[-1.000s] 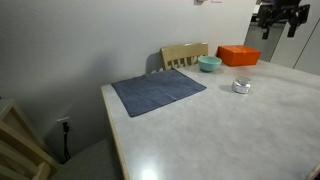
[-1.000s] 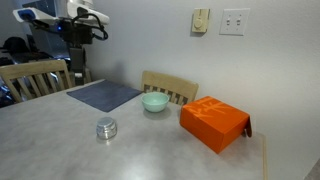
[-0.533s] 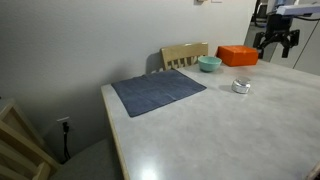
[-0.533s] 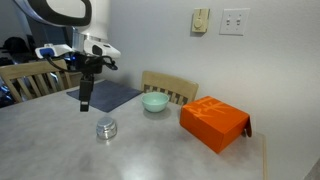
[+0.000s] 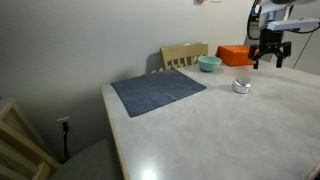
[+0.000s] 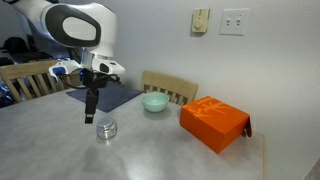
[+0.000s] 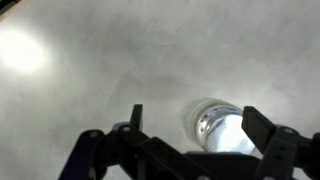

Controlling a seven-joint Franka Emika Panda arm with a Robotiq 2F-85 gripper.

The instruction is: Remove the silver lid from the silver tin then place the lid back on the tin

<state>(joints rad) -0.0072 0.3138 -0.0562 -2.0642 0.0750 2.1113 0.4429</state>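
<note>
The silver tin (image 6: 106, 132) stands on the grey table with the silver lid (image 6: 106, 124) on top of it; the pair also shows as the tin (image 5: 241, 89) and the lid (image 5: 241, 82). My gripper (image 6: 90, 117) hangs open a little above and beside the tin, touching nothing. In the wrist view the lid (image 7: 222, 128) gleams low between the two dark fingers, nearer the right one. There the gripper (image 7: 197, 120) is empty, its jaws spread wide. In that exterior view the gripper (image 5: 268, 58) is above and beside the tin.
A teal bowl (image 6: 155, 101) and an orange box (image 6: 214, 123) sit past the tin. A blue mat (image 5: 158, 90) lies on the table's far side, by a wooden chair (image 5: 185, 54). A wall switch (image 6: 201, 20) is above.
The arm has come almost straight down from high up. The jaws have stayed open. Tin and lid have not moved.
</note>
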